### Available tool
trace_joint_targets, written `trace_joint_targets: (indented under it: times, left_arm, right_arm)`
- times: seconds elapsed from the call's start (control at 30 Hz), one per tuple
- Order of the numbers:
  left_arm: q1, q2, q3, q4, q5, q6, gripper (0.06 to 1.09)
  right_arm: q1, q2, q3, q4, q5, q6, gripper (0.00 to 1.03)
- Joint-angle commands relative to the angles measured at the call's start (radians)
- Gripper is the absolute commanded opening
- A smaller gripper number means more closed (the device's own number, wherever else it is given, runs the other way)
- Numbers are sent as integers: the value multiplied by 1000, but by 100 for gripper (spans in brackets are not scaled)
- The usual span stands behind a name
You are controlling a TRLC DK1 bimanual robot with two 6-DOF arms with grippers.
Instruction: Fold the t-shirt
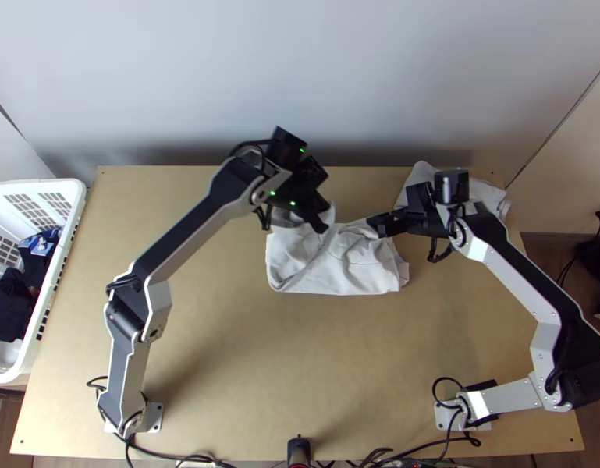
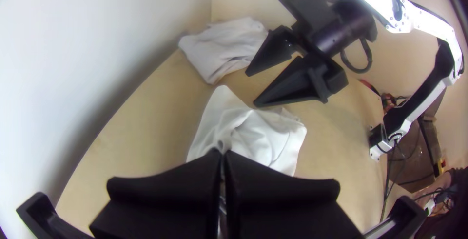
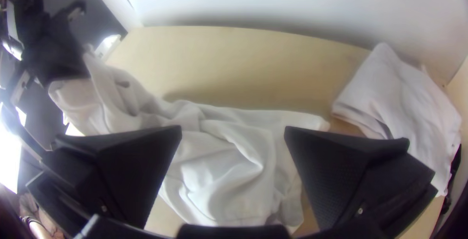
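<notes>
Top view adds dark clothes [image 1: 9, 306]; left gripper [image 1: 320, 225] clamps the t-shirt [image 1: 342, 269], right gripper [image 1: 376, 226] spread apart.

Both arms [image 1: 136, 359] had pale metal links [image 1: 543, 306], black joints [image 1: 239, 183] and looped black cables [image 2: 360, 70]. Small green lights [image 1: 303, 150] marked the left arm. The black fingers [image 3: 329, 170] were wide and tapered.

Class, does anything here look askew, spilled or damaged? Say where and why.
The white t-shirt looks askew: past the middle of the table, it lies creased and bunched, one end lifted in the left gripper. Nothing looks spilled or damaged.
</notes>
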Motion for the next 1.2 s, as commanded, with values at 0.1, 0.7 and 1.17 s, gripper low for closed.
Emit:
trace_joint_targets:
  times: [0.1, 0.7, 1.17]
  left_arm:
    - [-69, 72, 6, 102, 37, -21, 9]
    - [-184, 356, 10, 401, 80, -64, 9]
    - [-191, 402, 18, 466, 80, -100, 104]
  right_arm:
    - [-83, -73, -105, 20, 27, -17, 98]
    - [-150, -279, -222, 20, 28, -67, 98]
    - [-155, -317, -265, 22, 30, -66, 98]
